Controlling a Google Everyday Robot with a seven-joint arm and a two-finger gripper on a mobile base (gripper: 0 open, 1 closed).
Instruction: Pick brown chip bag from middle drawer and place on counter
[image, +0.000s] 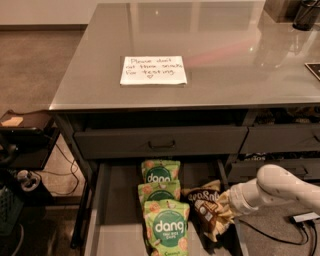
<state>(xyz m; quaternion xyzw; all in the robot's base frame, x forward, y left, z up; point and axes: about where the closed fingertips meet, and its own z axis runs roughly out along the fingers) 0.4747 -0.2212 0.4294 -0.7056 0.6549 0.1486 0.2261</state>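
Observation:
The brown chip bag (206, 206) lies crumpled on the right side of the open middle drawer (120, 200), next to the green bags. My white arm reaches in from the right, and my gripper (223, 206) is right against the bag's right edge, low in the drawer. The bag and the wrist hide the gripper's tip. The counter (225, 55) spreads above the drawer, glossy grey-green.
Three green "dang" bags (161, 192) lie in a row down the drawer's middle. A white handwritten note (153, 70) lies on the counter. A shut drawer front (160, 142) sits just above. A low dark shelf (25, 122) and cables stand at the left.

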